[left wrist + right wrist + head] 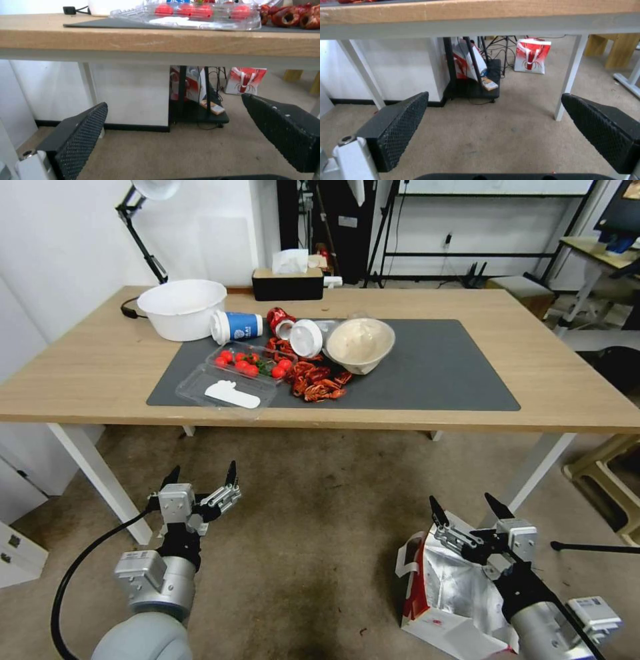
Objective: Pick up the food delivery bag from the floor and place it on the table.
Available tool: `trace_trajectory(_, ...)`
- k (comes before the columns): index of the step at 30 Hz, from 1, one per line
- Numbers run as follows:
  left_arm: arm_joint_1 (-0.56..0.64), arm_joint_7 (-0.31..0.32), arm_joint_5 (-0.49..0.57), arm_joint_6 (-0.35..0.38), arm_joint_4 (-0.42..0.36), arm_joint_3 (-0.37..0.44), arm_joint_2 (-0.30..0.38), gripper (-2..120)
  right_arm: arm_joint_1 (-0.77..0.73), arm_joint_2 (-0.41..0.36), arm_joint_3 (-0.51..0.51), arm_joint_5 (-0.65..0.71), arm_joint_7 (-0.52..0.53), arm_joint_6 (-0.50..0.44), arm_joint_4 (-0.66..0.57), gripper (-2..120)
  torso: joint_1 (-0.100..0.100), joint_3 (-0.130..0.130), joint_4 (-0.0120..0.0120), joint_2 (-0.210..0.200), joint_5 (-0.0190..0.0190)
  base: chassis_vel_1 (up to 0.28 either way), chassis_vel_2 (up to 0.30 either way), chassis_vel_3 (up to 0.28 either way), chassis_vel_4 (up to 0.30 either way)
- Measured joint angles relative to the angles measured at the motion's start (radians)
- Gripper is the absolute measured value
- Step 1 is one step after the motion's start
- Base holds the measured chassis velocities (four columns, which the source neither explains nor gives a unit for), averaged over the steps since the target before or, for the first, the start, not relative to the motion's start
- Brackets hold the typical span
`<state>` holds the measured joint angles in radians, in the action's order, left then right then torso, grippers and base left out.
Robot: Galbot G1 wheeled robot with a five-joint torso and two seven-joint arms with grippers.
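The food delivery bag [447, 593] lies at the head view's lower right on the floor [320, 513], foil lining exposed. Above it the right gripper [467, 508] is released; the left gripper [201, 475], lower left, likewise. On the table [100, 373], a clear tray [250, 360] holds tomatoes.

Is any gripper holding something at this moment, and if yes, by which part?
Nothing is held. The left gripper and right gripper are both open; the food delivery bag lies on the floor under the right one.

white wall [60, 240], desk lamp [143, 220], wooden stool [603, 467]
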<state>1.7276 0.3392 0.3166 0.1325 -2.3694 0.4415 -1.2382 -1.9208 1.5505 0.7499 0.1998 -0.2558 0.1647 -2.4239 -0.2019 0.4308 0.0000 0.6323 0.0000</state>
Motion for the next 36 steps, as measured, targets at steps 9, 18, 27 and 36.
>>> trace_trajectory(9, 0.0, 0.001, -0.005, -0.013, 0.003, 0.005, 0.0, 100, 0.0, 0.003, -0.007, -0.006, 0.013, 0.0, 0.0, 100, 0.015, -0.024, 0.0, -0.039, -0.0001, 0.0, 0.0, 0.0, 0.0)
trace_trajectory(18, -0.002, 0.002, -0.006, -0.005, 0.004, -0.001, -0.002, 100, -0.003, 0.001, -0.003, -0.007, 0.011, -0.003, 0.0, 100, 0.028, -0.047, 0.0, -0.075, 0.0, 0.0, 0.0, 0.0, 0.0)
trace_trajectory(27, -0.003, 0.003, -0.005, -0.004, 0.004, -0.001, -0.002, 100, -0.003, 0.0, -0.003, -0.008, 0.013, -0.003, 0.0, 100, 0.035, -0.057, 0.0, -0.092, 0.0, 0.0, 0.0, 0.0, 0.0)
trace_trajectory(36, -0.003, 0.003, -0.002, -0.005, 0.004, 0.002, -0.001, 100, -0.001, -0.006, -0.003, -0.009, 0.013, 0.002, 0.004, 100, 0.046, -0.074, 0.0, -0.119, 0.0, 0.0, 0.0, 0.0, 0.0)
